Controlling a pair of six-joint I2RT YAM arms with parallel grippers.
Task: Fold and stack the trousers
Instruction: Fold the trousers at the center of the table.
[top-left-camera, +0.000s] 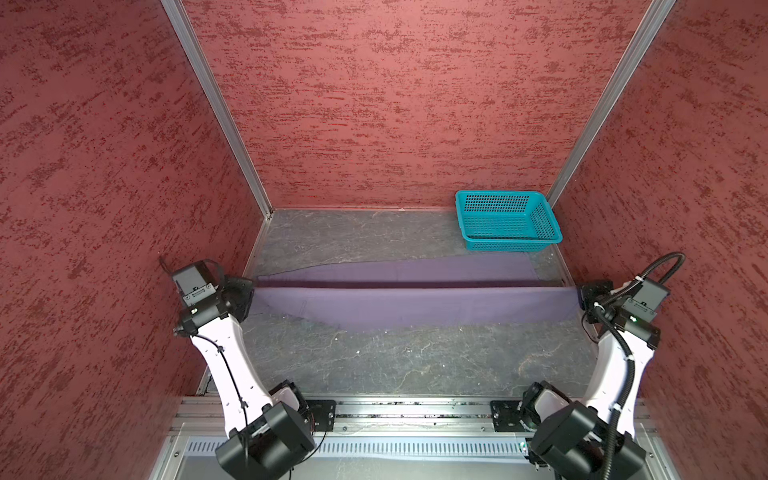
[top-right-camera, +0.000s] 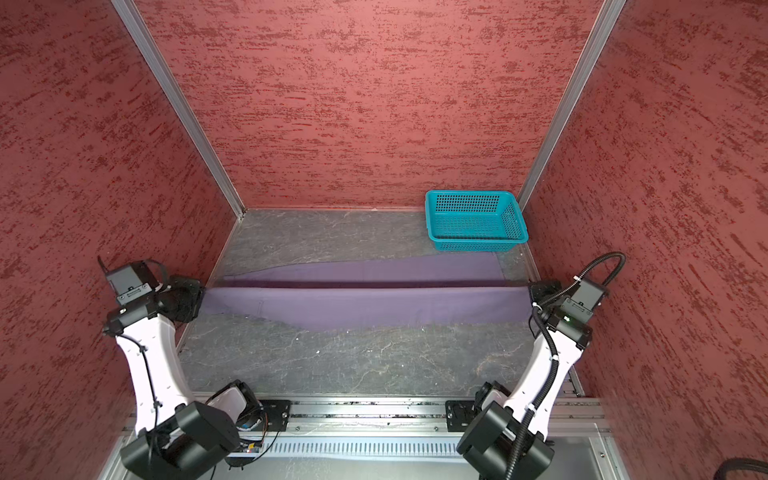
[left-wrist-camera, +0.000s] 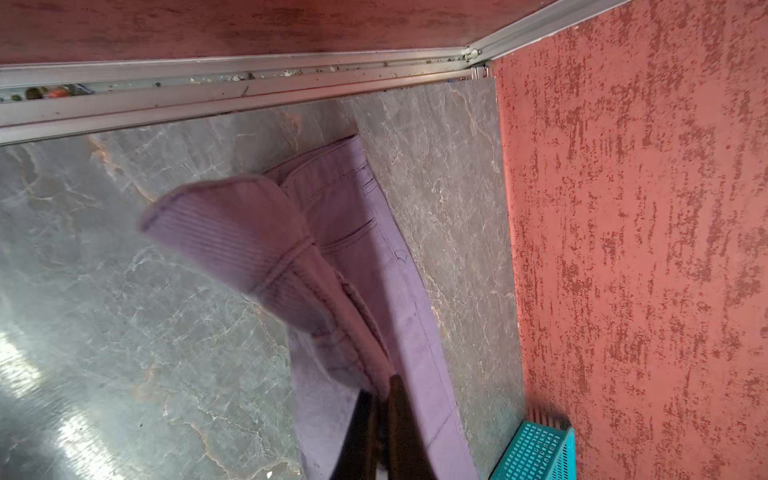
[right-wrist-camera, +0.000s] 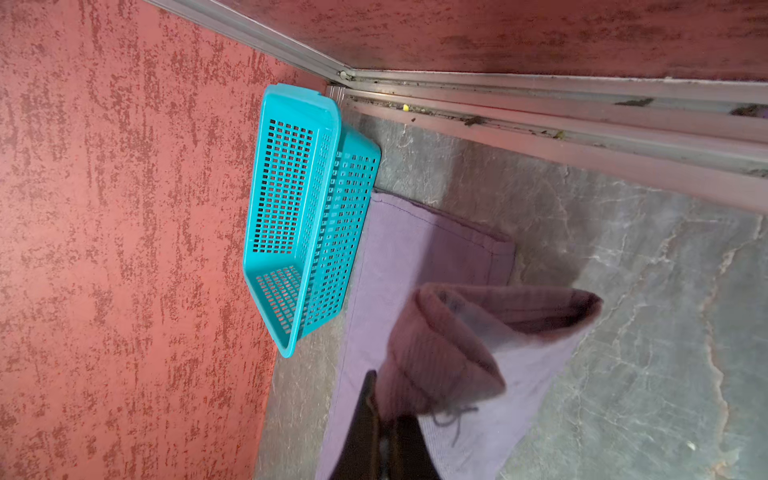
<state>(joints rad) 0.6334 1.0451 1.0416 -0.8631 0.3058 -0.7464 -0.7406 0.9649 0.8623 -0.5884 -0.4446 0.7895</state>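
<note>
The trousers (top-left-camera: 415, 307) are lying stretched lengthwise across the table (top-left-camera: 415, 365), on the robot's side of the basket (top-left-camera: 513, 245). Their far half is resting flat with one hem corner just beside the basket's front wall. The near long edge is being lifted off the surface into a taut ridge.

The cloth is looking soft, light and limp, with a fine rib that should be giving the pads some friction. It will likely be sagging in the middle whenever tension drops. The stitched ends, thicker than the panels, seem the safest places to be pinching.

The left gripper (left-wrist-camera: 380, 384) is pinching the end farthest from the basket, where pocket stitching is showing, with its jaws nearly together on bunched fabric. The right gripper (right-wrist-camera: 386, 399) is pinching the hem end nearest the basket, equally tight on cloth.
</note>
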